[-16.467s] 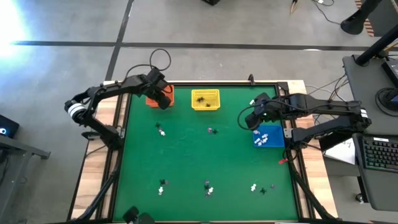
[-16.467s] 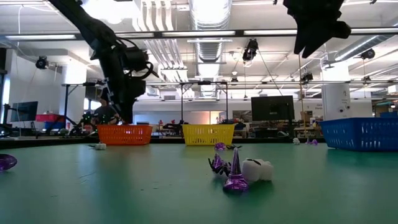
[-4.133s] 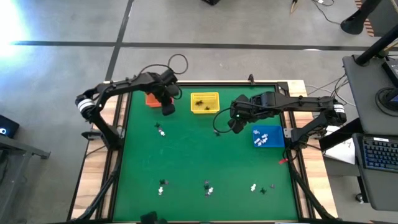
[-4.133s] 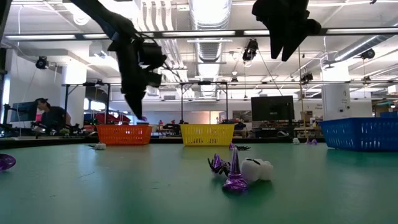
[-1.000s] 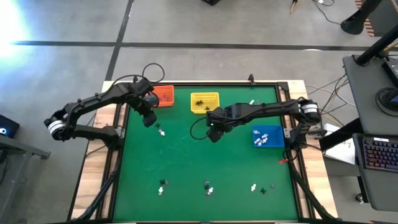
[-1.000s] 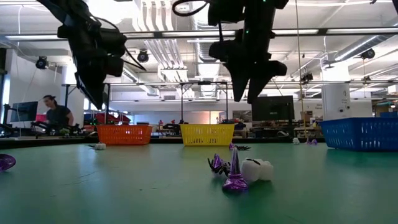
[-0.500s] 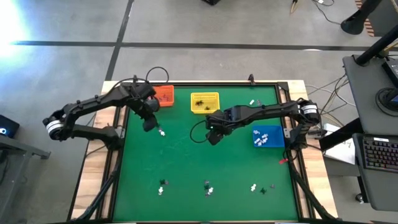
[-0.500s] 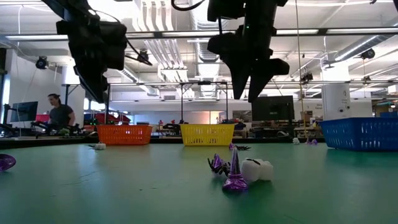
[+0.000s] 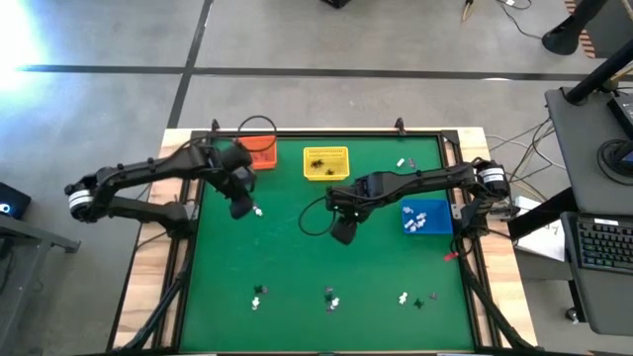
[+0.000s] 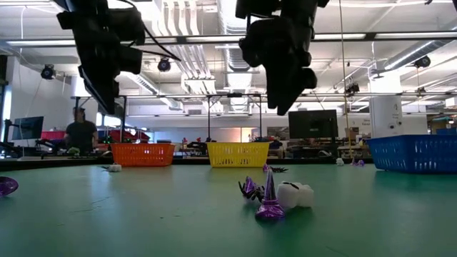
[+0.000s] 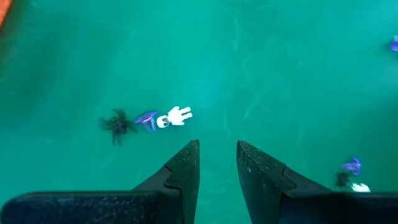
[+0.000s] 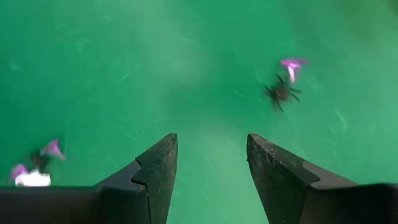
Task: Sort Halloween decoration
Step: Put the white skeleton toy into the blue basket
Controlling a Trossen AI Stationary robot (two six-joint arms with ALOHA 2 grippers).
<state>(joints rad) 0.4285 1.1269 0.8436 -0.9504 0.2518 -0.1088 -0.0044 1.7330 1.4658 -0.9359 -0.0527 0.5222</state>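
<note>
Green table (image 9: pixel 297 257) fills most of the bench, open workshop behind it, one person (image 10: pixel 81 132) seated at a desk far back in the low view.

Left arm (image 9: pixel 148 178) reaches in from the left edge, right arm (image 9: pixel 435 181) from the right edge, both bent toward the table's far half.

Three baskets along the far side: orange basket (image 9: pixel 259 150) at the left, yellow basket (image 9: pixel 326 160) in the middle with dark bits in it, blue basket (image 9: pixel 427 217) at the right edge with white pieces in it.

Left gripper (image 11: pixel 217 155) hangs above the mat beside a small cluster: white skeleton trinket (image 11: pixel 176 116), purple piece (image 11: pixel 147 118) touching it, black spider (image 11: pixel 116 124) just beside that. Fingers parted a little, nothing between them.

Right gripper (image 12: pixel 211 152) hangs over bare mat near the table's middle, in front of the yellow basket. Jaws part open, empty. Another black spider (image 12: pixel 280 93) with a purple hat (image 12: pixel 291 64) just beside it lies ahead of its fingers.

Most of the rest of the Halloween decoration (image 9: pixel 331 298) is scattered along the near edge, well apart from both grippers: small white, black and purple clumps. Low view shows one up close: purple witch hat (image 10: pixel 270 198) upright, white piece (image 10: pixel 295 194) touching it.
</note>
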